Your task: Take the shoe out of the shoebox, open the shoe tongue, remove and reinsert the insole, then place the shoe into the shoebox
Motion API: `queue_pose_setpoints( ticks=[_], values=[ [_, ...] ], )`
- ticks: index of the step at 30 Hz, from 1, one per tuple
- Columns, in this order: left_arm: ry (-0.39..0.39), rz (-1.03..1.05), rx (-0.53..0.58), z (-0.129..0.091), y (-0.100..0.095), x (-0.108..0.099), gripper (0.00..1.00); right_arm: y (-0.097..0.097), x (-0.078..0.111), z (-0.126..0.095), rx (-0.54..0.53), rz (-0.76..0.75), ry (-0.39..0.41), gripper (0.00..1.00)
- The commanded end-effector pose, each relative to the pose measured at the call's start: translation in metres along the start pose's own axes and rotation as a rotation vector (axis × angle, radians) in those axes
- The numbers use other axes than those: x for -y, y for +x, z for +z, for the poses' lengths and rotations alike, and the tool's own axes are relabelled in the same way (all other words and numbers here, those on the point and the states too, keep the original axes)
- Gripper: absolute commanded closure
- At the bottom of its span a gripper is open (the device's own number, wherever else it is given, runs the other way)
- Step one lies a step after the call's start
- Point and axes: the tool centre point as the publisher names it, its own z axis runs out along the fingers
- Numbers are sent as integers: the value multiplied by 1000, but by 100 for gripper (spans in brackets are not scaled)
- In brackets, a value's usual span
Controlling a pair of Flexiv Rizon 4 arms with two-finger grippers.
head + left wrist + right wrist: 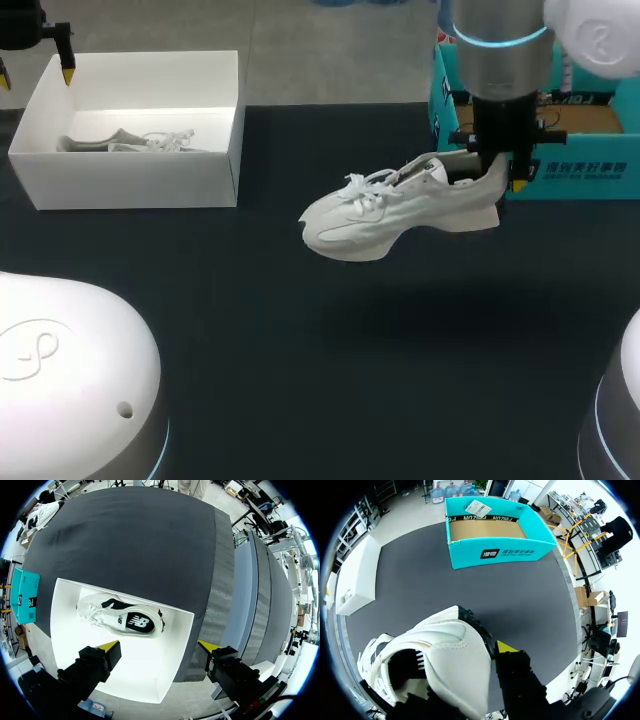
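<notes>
Pinching the shoe [400, 215] by its heel, right fingers [506, 646] hold it right of the shoebox [130, 180]; left fingers [107, 646] hang spread above that shoebox.

The right hand [500, 176], coming down from the far right, grips the heel of the white shoe [380, 225] with one finger inside the opening and one outside, and the shoe hangs over the dark worktop [300, 350] a little right of its middle, with its toe toward the left edge. The white shoebox [130, 182] stands at the far left corner with a second shoe [125, 140] lying inside, and the left hand [35, 78] hovers above its far left rim with the fingers wide apart. A teal box [580, 165] stands at the far right corner, just behind the right hand.
</notes>
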Motion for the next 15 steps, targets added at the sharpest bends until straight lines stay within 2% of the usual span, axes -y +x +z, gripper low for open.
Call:
queue_pose_setpoints(
  ticks=[1,7,15],
  values=[
    [-4,0,-2,0,0,2,0,-1,21,4,-9,20,10,100],
    [-4,0,-2,0,0,2,0,6,50,5,-11,44,42,100],
    [-4,0,-2,0,0,2,0,14,71,9,-4,75,78,100]
  ],
)
